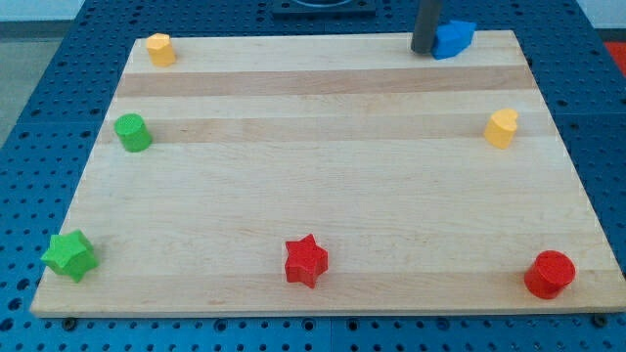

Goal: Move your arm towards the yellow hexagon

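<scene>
The yellow hexagon (160, 49) sits at the board's top left corner. My tip (423, 49) is at the top edge of the board, right of centre, touching the left side of a blue block (454, 39). The tip is far to the right of the yellow hexagon, at about the same height in the view. The rod rises out of the view's top.
A green cylinder (132, 133) is at the left. A green star (70, 256) is at the bottom left. A red star (306, 261) is at the bottom centre. A red cylinder (549, 275) is at the bottom right. A yellow heart-like block (502, 128) is at the right.
</scene>
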Tool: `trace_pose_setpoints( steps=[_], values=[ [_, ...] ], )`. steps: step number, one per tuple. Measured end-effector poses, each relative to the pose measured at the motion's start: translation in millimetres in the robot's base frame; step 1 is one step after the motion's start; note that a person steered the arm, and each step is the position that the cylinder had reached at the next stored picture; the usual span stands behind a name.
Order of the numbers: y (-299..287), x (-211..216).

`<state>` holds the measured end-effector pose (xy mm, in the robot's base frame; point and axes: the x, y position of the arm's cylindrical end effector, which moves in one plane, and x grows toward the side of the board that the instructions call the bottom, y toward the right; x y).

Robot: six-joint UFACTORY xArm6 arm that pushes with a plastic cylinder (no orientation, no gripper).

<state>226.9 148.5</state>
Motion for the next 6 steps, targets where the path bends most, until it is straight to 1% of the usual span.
trace_pose_setpoints(
  steps=[1,2,3,4,5,6],
  values=[
    [-22,22],
    [-118,43],
    [-250,43],
    [-379,53],
    [-449,57],
    [-453,29]
  ],
)
